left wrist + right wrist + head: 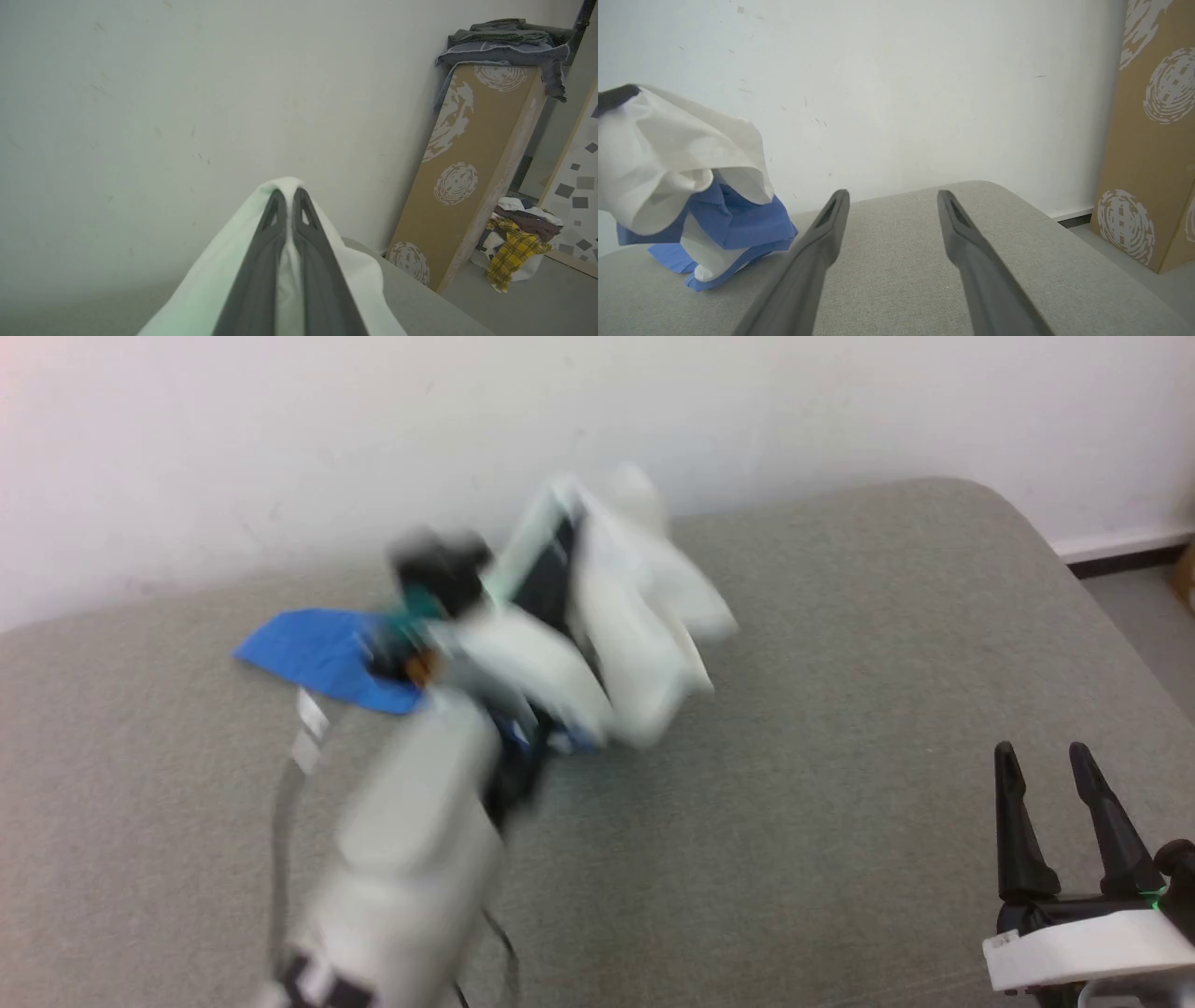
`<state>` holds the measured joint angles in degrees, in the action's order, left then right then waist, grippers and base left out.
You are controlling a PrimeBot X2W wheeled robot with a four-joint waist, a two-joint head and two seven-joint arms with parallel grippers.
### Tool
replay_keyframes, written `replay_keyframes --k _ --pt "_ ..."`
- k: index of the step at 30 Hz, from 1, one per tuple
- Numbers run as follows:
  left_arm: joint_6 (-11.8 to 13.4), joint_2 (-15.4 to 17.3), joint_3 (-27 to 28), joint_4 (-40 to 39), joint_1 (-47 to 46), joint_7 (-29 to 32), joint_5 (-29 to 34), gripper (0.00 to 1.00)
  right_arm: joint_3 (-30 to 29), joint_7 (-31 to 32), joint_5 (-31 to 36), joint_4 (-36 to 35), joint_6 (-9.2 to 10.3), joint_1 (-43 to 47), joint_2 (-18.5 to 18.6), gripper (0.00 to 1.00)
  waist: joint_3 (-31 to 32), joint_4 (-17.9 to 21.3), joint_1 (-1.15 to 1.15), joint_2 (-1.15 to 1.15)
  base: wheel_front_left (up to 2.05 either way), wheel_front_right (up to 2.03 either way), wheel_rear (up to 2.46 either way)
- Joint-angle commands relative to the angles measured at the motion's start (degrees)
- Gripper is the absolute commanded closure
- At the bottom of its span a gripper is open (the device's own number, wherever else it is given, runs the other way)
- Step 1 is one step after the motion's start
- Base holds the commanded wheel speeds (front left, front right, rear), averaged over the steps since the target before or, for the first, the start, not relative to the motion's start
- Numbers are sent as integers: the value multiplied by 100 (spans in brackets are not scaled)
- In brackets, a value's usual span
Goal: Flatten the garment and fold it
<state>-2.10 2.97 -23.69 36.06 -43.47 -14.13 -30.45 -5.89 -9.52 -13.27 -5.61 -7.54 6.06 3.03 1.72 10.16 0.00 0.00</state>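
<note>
The garment (644,616), a white shirt with royal-blue sleeves, hangs bunched above the grey padded table (840,709). One blue sleeve (317,653) trails on the surface to the left. My left gripper (560,527) is raised and blurred, shut on the white cloth. In the left wrist view its fingers (289,191) pinch a peak of white fabric (210,289). From the right wrist, the garment (682,154) shows lifted at the left, its blue part (738,224) touching the table. My right gripper (1041,756) stands open at the lower right, apart from the cloth, with nothing between its fingers (892,193).
A white wall rises right behind the table. Past the table's rounded right end stands a tall cardboard box (467,186) with folded clothes (504,42) on top. A heap of clothes (518,238) lies on the floor beside it.
</note>
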Motion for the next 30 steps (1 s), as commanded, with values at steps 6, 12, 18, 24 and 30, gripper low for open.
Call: replay_keyframes --k 6,12,18,24,30 --pt "786 -8 -1366 -615 1736 52 -623 100 -41 95 10 -103 5 146 -15 0 -157 182 0 0 0 0 0" --pt "1193 176 -1508 -457 2601 -3 -474 100 18 84 -23 -160 5 82 -15 0 -413 28 0 0 0 0 0" --pt "1093 176 -1507 -726 2902 -76 -310 0 76 77 56 -155 5 -6 -15 0 -437 -150 0 0 0 0 0" --pt "1032 141 -775 -2090 3218 -84 302 0 104 110 131 -204 5 35 -15 0 -312 -284 0 0 0 0 0" --pt "1080 160 148 -2961 3656 -85 808 0 111 168 158 -244 5 138 -15 0 -192 -349 0 0 0 0 0"
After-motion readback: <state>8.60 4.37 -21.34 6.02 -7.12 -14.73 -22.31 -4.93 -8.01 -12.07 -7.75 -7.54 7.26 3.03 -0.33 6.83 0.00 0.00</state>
